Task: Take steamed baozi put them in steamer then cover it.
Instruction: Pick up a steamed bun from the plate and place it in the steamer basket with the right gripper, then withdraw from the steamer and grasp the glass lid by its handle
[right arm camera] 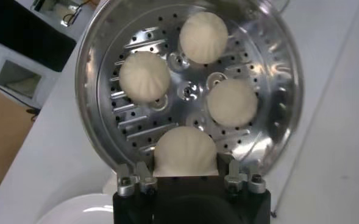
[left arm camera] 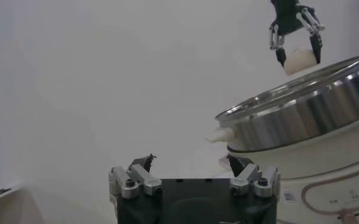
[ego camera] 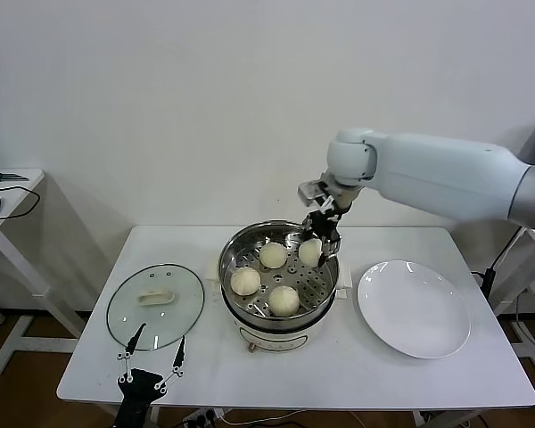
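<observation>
Three steamed baozi (ego camera: 246,281) on the tray; fourth clamped in right gripper (ego camera: 314,251) above steamer (ego camera: 235,254). Left gripper (ego camera: 152,355) spread wide near lid (ego camera: 125,316), still off.

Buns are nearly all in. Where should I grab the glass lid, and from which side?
Take the glass lid by its cream knob, the only raised part, coming straight down from above with the open left gripper, which waits at the table's near edge just in front of it. The lid lies flat, so its rim probably offers no purchase.
</observation>
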You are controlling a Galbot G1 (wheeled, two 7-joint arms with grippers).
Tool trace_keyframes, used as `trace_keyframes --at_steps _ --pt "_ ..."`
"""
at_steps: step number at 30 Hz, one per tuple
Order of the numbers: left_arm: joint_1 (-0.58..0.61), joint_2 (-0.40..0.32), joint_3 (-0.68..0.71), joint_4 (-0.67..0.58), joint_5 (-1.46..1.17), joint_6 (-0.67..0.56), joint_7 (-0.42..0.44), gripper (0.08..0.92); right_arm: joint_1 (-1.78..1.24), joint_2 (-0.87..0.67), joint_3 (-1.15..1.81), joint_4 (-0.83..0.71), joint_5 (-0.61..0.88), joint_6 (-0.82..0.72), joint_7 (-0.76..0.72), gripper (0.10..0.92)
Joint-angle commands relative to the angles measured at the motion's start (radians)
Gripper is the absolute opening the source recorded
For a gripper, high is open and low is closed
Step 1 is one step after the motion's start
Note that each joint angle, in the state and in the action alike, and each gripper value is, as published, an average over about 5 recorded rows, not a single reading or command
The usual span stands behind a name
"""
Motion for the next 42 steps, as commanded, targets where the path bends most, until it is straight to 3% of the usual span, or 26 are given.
trace_keyframes --at_steps 1,20,30,34,39,42 --pt "0.000 -0.001 -0.001 0.002 -0.001 0.000 -0.001 0.823 -0.071 0.053 -0.031 -0.010 -0.004 -0.025 0.059 0.662" --pt "0.002 -0.003 -0.005 0.006 -0.001 -0.005 -0.002 0.823 -0.110 0.068 -0.016 -0.057 -0.054 -0.023 0.073 0.665" --pt "0.002 -0.003 -0.004 0.006 0.000 -0.004 -0.002 0.823 -0.109 0.049 0.007 -0.046 -0.067 -0.019 0.071 0.735" --pt "0.005 -0.003 -0.002 0.005 0.001 -0.004 -0.003 0.823 -0.091 0.023 0.027 -0.011 -0.061 -0.018 0.070 0.809" --pt "0.002 0.000 0.000 0.006 0.004 -0.002 -0.003 0.823 -0.078 -0.058 0.129 0.081 -0.039 -0.013 0.084 0.822" --pt "-0.005 0.004 -0.002 0.003 0.012 0.002 -0.006 0.823 -0.094 -0.129 0.225 0.142 0.004 0.013 0.193 0.823"
